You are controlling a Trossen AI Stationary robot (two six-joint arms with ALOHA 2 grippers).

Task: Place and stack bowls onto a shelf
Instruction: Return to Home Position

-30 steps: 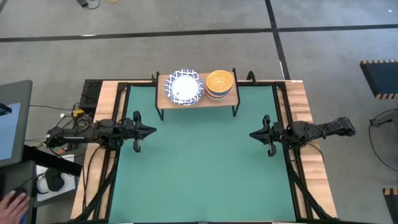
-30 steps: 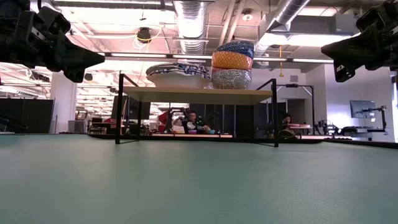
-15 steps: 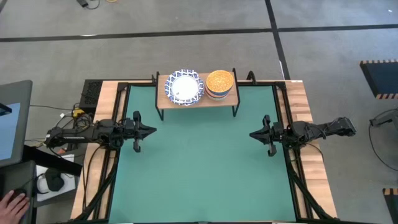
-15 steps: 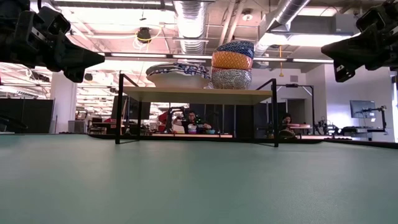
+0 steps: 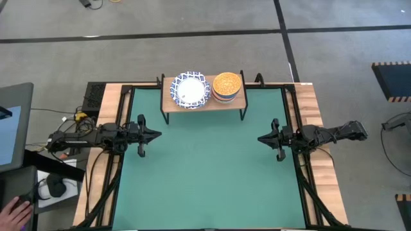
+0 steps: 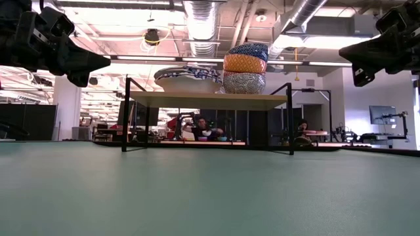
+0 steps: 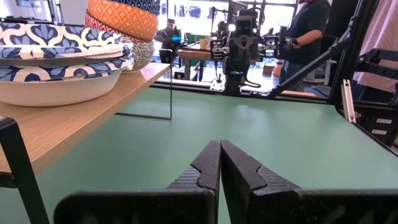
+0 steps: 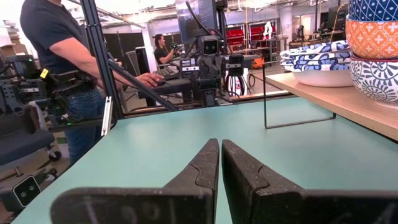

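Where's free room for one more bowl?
The whole green table is bare, from the shelf forward, between the left hand and right hand. Shelf top is crowded: white bowls beside small bowls.

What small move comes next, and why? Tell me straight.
Probably none beyond stopping here: the left claw and right claw sit shut at the sides of the table, and the white bowls and the smaller bowls stand stacked on the shelf.

The shelf [image 6: 207,99] is topped with light matt wood and carried on black metal legs. A glossy glazed finish is shown by the bowls [image 7: 56,81]. The table [image 5: 205,167] is surfaced in matt green, edged in pale wood
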